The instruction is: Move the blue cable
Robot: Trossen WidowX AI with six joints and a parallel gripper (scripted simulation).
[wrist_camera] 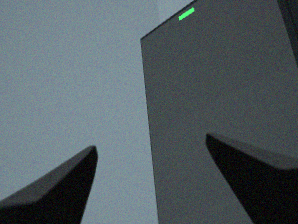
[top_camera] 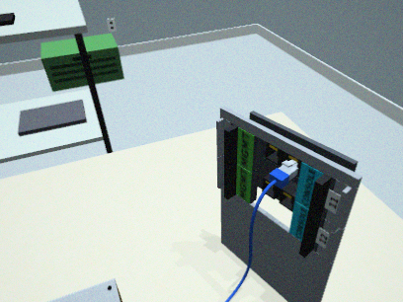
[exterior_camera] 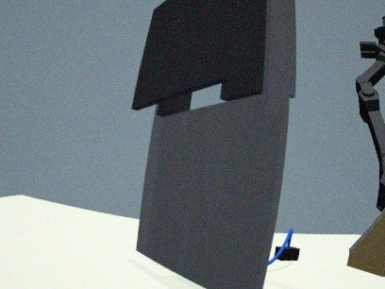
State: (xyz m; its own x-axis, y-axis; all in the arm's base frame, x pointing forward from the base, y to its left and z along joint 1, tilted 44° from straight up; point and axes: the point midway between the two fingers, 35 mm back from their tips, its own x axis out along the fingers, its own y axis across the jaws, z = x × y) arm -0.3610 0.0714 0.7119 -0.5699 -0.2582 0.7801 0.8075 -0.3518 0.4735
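The blue plug [top_camera: 280, 177] with its clear front is in the upper server's port beside the upper teal CONSOLE label [top_camera: 308, 184]. Its blue cable [top_camera: 251, 237] [exterior_camera: 289, 236] hangs down in front of the panel. The lower CONSOLE label [top_camera: 299, 223] is directly below the upper one, and the lower port [top_camera: 286, 198] beside it looks empty. My gripper [wrist_camera: 152, 144] is open, with nothing between its fingers and no plug in the wrist view. In the exterior view the arm stands at the right, apart from the panel; the gripper is outside the top view.
The dark upright rack panel [top_camera: 247, 232] [exterior_camera: 217, 189] stands on the pale table [top_camera: 123, 207]. Green MGMT labels [top_camera: 244, 148] are at its left. A small black block [exterior_camera: 288, 254] is near the cable. The wrist view shows a dark grey surface [wrist_camera: 200, 90] with a green light [wrist_camera: 186, 14].
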